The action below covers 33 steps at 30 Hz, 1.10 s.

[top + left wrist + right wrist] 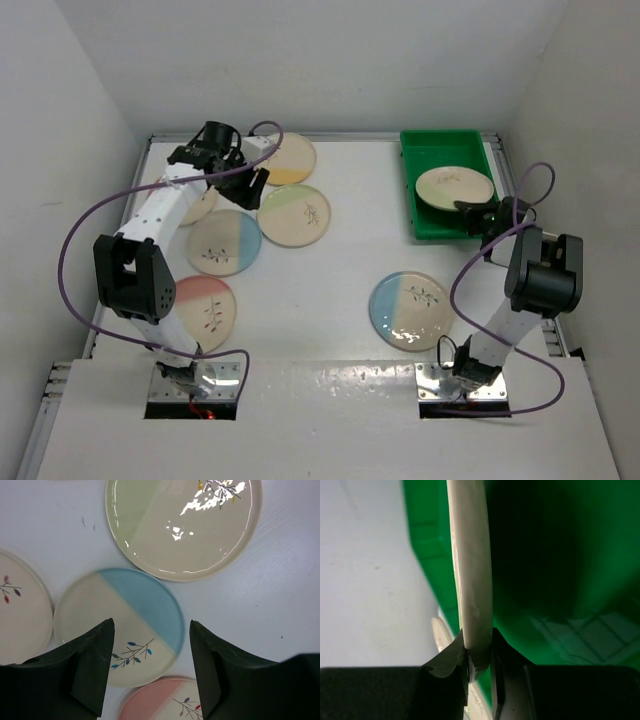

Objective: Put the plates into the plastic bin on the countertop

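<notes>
Cream ceramic plate (455,187), round: rim pinched in my right gripper (479,652), over the green plastic bin (440,150), upper right. Six others (294,215) lie unbinned; my left gripper (151,625) gapes wide above a blue-and-cream plate (100,610).

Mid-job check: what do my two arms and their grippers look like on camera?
Both arms match: the left arm and right arm have white links with bulky black joints, and each is bolted to a shiny metal base plate. A purple cable loops along each. The left gripper has dark, wedge-shaped fingers, and the right gripper is dark too. No markings are visible.
</notes>
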Tool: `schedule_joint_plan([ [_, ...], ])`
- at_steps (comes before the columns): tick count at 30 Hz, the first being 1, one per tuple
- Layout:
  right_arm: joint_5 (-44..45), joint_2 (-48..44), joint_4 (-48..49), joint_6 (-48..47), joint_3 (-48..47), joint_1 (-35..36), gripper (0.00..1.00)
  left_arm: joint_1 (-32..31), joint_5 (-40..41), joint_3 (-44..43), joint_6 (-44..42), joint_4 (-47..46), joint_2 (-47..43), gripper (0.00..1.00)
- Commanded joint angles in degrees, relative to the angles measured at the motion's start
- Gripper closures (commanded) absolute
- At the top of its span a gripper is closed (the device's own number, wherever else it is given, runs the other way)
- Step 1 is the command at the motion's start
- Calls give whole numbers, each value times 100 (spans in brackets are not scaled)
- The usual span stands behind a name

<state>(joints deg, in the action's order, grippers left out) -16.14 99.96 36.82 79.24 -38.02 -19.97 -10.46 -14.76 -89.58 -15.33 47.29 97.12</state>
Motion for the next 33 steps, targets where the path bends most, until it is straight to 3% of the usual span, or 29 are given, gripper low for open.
schedule_joint_plan([
  [1,-98,40,1223,267,-153,63,100,18,-141,177,83,-27,17,36],
  [3,-213,181,639,-48,-450,63,98,18,-246,239,83,-27,78,36],
  [6,-293,138,-559,-786,-820,160,88,-123,-308,239,83,-27,140,36],
  [10,-65,59,-2376,-1621,-1567,265,49,-588,-229,38,-22,-27,254,36],
  [12,251,-55,-2975,-1938,-1673,309,42,-957,-229,-76,-75,-27,386,34],
  [13,400,-91,-3475,-2183,-1908,396,28,-1089,-229,-225,-75,-27,447,34],
  [14,888,-143,-3662,-2463,-2007,441,25,-1377,-290,-305,-75,-27,613,32],
  [15,1094,-161,-4621,-2719,-2234,484,23,-1537,-377,-401,-75,-27,719,31],
  [21,2668,-598,-6026,-3344,-2597,1011,18,-2890,-1070,-1254,100,-27,1650,27],
  [24,3333,-1229,-6037,-3590,-2229,1371,17,-3470,-1361,-1850,433,-106,2606,24],
  [28,3522,-2118,-6011,-3801,-1859,1583,15,-4025,-1424,-2081,575,-106,3198,24],
  [33,3591,-3192,-6011,-3890,-1130,1882,15,-4394,-529,-2247,856,-106,3761,24],
])
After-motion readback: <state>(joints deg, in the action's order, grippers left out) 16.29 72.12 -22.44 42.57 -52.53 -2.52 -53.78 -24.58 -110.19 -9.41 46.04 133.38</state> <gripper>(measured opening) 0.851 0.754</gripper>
